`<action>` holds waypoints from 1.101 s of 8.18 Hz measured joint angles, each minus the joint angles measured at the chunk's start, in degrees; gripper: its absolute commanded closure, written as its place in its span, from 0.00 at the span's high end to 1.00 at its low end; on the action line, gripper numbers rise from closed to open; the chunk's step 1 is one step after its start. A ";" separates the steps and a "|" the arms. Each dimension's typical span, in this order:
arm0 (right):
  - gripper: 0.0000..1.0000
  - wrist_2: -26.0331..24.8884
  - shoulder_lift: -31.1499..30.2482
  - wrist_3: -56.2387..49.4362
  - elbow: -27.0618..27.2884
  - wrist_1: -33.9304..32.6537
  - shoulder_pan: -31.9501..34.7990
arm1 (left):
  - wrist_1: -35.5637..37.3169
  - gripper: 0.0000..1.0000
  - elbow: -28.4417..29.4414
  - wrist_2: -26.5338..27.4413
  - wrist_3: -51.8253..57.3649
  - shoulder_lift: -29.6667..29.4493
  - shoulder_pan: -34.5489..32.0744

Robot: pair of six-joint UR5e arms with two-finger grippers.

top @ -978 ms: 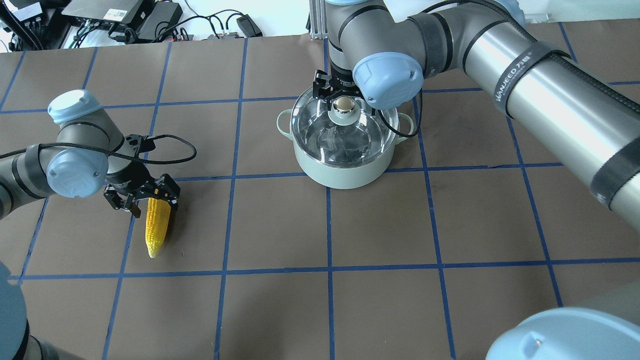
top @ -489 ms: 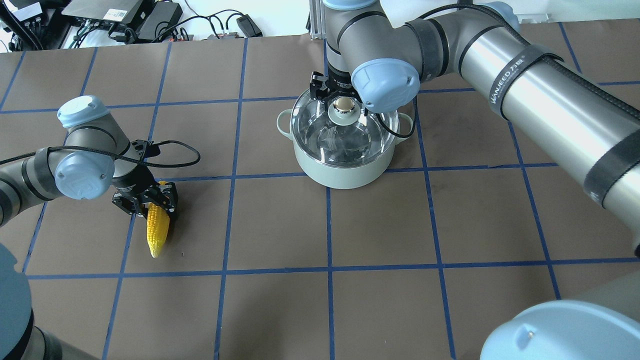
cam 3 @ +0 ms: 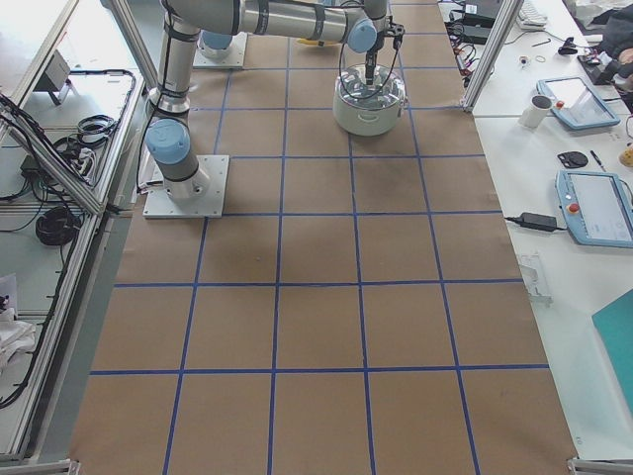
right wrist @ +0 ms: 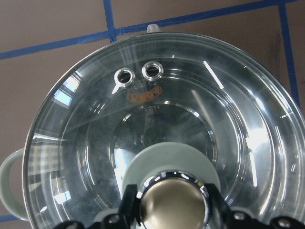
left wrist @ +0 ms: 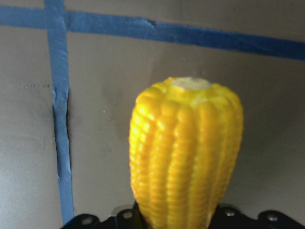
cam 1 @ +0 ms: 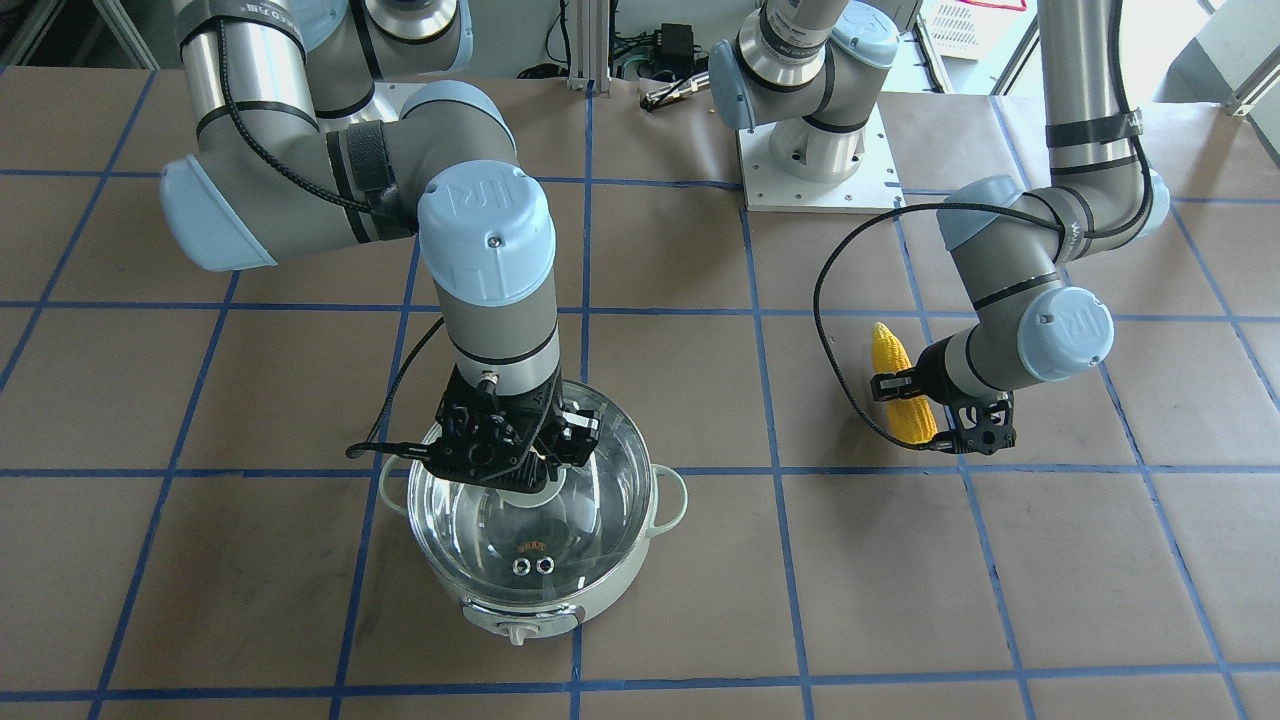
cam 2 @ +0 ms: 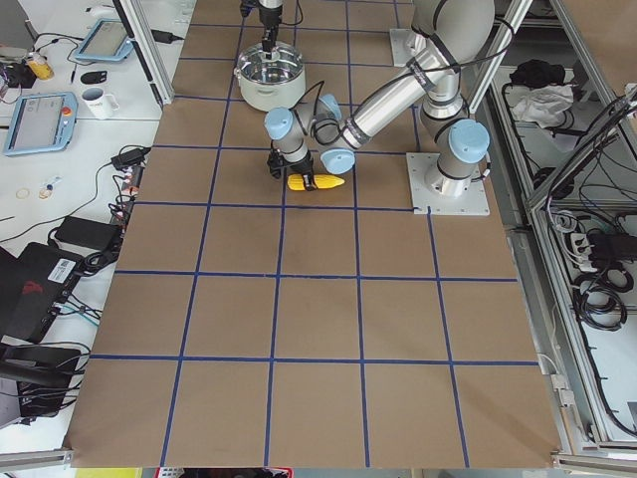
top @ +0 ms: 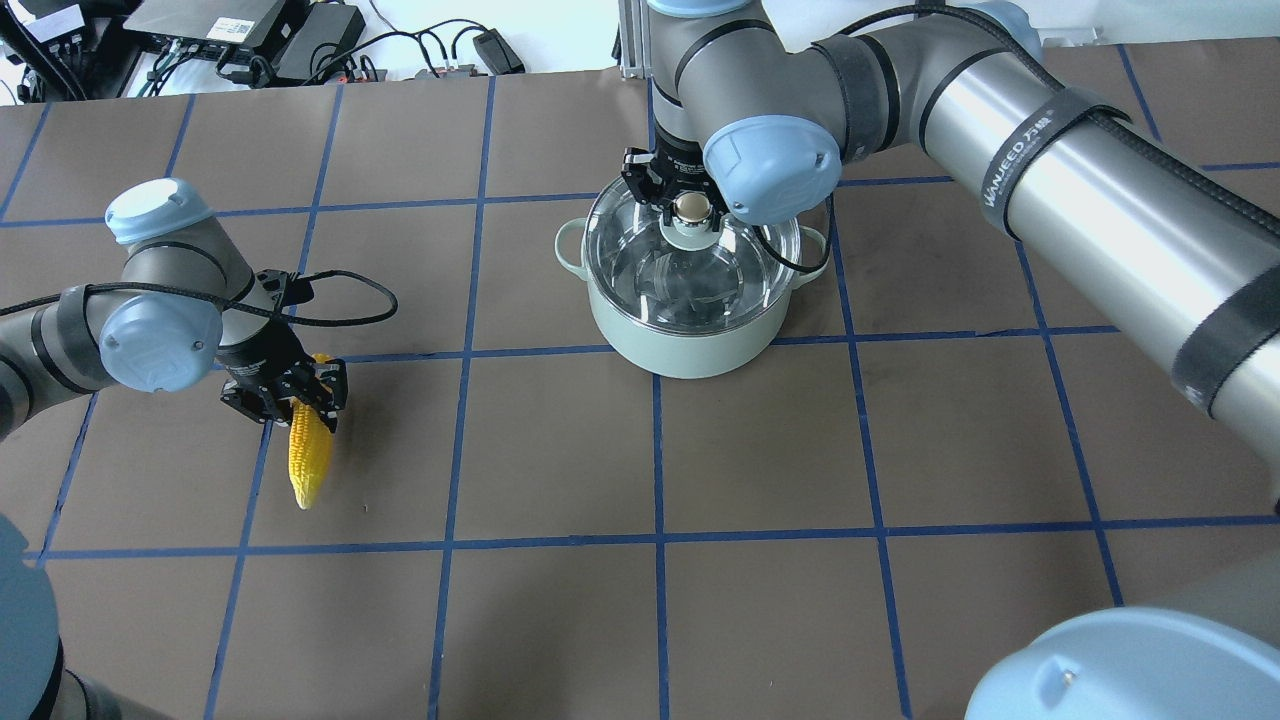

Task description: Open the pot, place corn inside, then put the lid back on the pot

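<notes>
The pale mint pot (top: 688, 335) stands at the table's far centre with the glass lid (top: 690, 270) resting on it. My right gripper (top: 690, 207) comes down from above and is shut on the lid's beige knob (right wrist: 174, 204), with a finger (right wrist: 127, 202) against each side. The yellow corn (top: 309, 457) lies on the table at the left, pointed end toward the robot. My left gripper (top: 290, 393) is shut on the corn's blunt end; the cob (left wrist: 187, 152) fills the left wrist view. From the front, the corn (cam 1: 900, 395) and the pot (cam 1: 520, 612) are also seen.
Brown paper with blue tape lines covers the table (top: 760, 450). The right arm's long link (top: 1100, 190) crosses above the right half. Cables and black boxes (top: 250, 35) lie beyond the far edge. The pot's control knob (cam 1: 516, 632) faces away from the robot.
My left gripper has come down over the corn's blunt end and closed on it. My right gripper's fingers have drawn in against the lid's knob. Pot and lid have not moved.
</notes>
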 measured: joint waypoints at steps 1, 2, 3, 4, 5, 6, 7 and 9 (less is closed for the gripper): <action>0.09 -0.01 -0.29 -0.03 -0.04 0.10 -0.01 | -1.46 0.00 0.88 0.44 -0.50 0.76 -0.03; 0.09 0.00 -1.16 -0.06 -0.13 0.32 -0.04 | -3.68 0.00 2.59 0.92 -1.00 1.71 -0.11; 0.09 0.01 -2.92 -0.22 -0.22 1.12 -0.07 | -6.45 0.00 4.98 1.07 -1.89 2.63 -0.34; 0.08 0.03 -5.63 -1.23 -0.27 3.11 -0.22 | -9.70 0.00 7.71 1.03 -2.88 3.58 -0.98; 0.04 -0.05 -8.70 -3.12 -0.32 5.79 -0.98 | -12.71 0.00 10.39 0.88 -4.34 4.23 -2.37; 0.00 -0.01 -11.71 -5.21 -0.30 9.65 -2.79 | -14.37 0.00 12.92 0.70 -6.30 4.69 -5.08; 0.00 0.52 -15.02 -8.65 -0.22 14.83 -5.66 | -15.20 0.00 15.78 0.54 -8.02 5.11 -8.86; 0.00 0.78 -20.63 -22.20 0.13 26.18 -13.76 | -17.95 0.00 22.87 -1.11 -12.62 4.67 -16.82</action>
